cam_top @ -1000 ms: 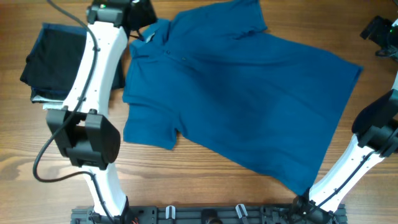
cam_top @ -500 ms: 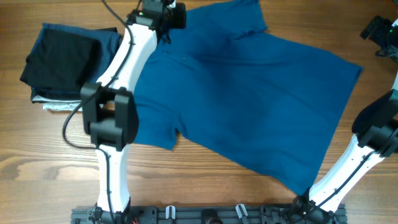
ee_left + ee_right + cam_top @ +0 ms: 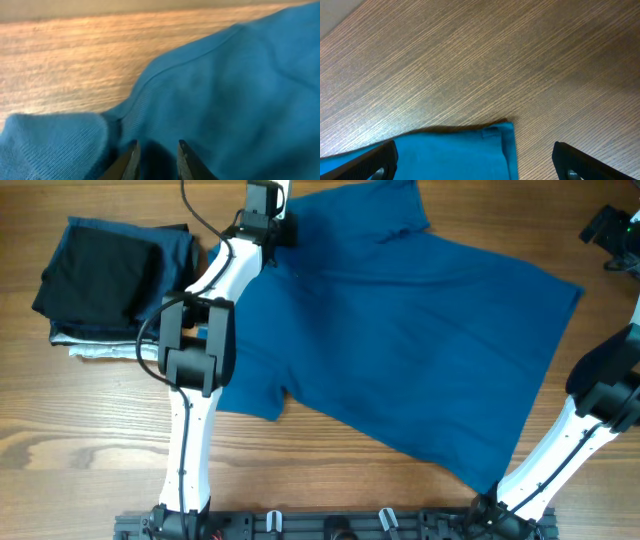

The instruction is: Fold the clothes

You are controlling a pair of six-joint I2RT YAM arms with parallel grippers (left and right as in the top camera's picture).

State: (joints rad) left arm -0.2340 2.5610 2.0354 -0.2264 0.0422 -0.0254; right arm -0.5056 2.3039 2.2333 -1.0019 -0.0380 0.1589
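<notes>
The clothes, a medium-blue short-sleeved shirt (image 3: 400,330), lie spread flat across the middle of the wooden table, collar at the back left. My left gripper (image 3: 272,230) reaches down onto the shirt by the collar. In the left wrist view its fingertips (image 3: 134,150) stand a narrow gap apart, pressed into the blue fabric (image 3: 240,90) beside the ribbed collar (image 3: 55,140); the left gripper (image 3: 158,150) holds nothing that I can make out. My right gripper (image 3: 477,162) is wide open above a hemmed corner of the shirt (image 3: 445,155), touching nothing.
A stack of folded black, dark navy and white-grey garments (image 3: 110,280) sits at the left of the table. The right arm (image 3: 600,390) rises along the right edge. A black piece of hardware (image 3: 610,230) sits at the back right.
The left arm has swung to the right, from beside the folded stack to over the collar, and its jaws have narrowed. The right arm and the shirt have not moved.
</notes>
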